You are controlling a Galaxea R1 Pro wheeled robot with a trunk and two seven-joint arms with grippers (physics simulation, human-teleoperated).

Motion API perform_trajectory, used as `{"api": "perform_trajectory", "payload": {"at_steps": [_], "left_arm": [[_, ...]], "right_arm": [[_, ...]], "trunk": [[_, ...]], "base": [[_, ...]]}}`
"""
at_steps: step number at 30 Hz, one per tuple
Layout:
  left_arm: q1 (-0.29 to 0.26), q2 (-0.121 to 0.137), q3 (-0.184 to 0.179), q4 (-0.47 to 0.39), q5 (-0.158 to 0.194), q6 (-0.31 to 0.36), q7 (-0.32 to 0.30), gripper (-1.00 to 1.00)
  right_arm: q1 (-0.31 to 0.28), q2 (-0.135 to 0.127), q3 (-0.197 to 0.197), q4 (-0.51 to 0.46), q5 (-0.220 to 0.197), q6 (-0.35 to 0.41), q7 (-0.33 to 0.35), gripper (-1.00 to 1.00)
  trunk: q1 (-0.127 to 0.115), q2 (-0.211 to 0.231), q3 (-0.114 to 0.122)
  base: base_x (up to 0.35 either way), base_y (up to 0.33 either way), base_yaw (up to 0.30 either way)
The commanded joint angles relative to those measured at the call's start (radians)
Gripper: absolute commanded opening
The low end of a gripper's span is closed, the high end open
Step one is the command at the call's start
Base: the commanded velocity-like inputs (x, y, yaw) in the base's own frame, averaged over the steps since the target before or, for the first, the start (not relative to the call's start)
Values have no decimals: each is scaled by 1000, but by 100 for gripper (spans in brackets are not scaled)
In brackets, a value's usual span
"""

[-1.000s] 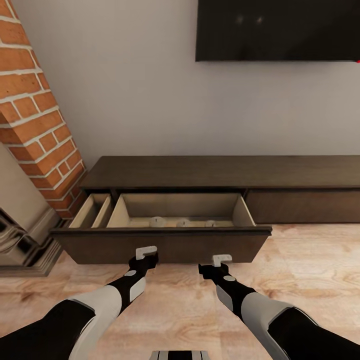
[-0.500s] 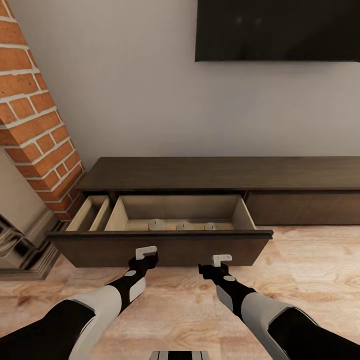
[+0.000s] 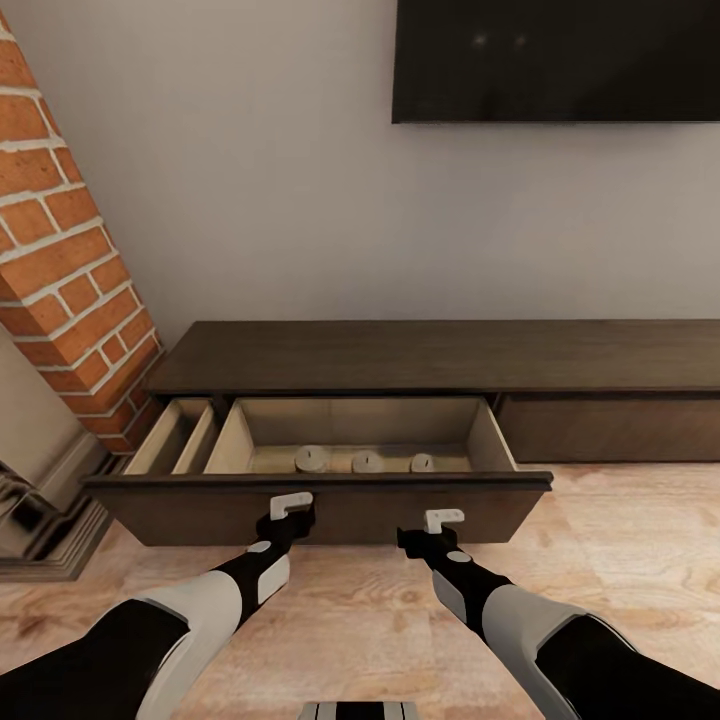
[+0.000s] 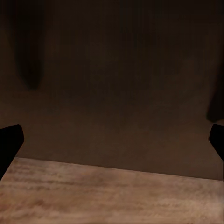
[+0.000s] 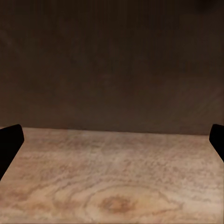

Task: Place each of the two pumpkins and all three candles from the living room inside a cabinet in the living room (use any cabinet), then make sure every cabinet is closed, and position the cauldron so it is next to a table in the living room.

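The long dark-brown cabinet (image 3: 440, 355) stands against the wall with its left drawer (image 3: 320, 500) pulled out. Three pale candles (image 3: 311, 458) (image 3: 368, 462) (image 3: 423, 463) stand in a row on the beige drawer floor, close behind the drawer front. My left gripper (image 3: 292, 505) and right gripper (image 3: 442, 520) hover side by side just before that front, both open and empty. In the wrist views the dark drawer front (image 4: 112, 84) (image 5: 112, 65) is close ahead, with black fingertips (image 4: 9, 142) (image 5: 9, 140) wide apart. The pumpkins, cauldron and table are out of view.
A brick fireplace (image 3: 70, 260) with a grey stepped base (image 3: 45, 520) stands left of the open drawer. A dark TV screen (image 3: 555, 60) hangs on the wall above. The cabinet's right drawer front (image 3: 610, 430) is shut. Light wood floor (image 3: 620, 540) stretches to the right.
The whole view has shifted: the cabinet and drawer look slightly nearer and the candles show more fully. Both arms hold the same pose.
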Motion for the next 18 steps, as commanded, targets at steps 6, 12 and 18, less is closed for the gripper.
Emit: {"api": "perform_trajectory", "payload": {"at_steps": [6, 12, 18], "left_arm": [[-1, 0, -7, 2, 6, -4, 3, 100], [-1, 0, -7, 2, 6, -4, 3, 100], [-1, 0, -7, 2, 6, -3, 2, 100]], "right_arm": [[-1, 1, 9, 1, -8, -3, -3, 100], [-1, 1, 7, 1, -8, -3, -3, 100], [-1, 0, 7, 1, -8, -2, -3, 100]], "trunk": [[0, 0, -1], [0, 0, -1], [0, 0, -1]], "base": [[25, 0, 0], [151, 0, 0], [182, 0, 0]]}}
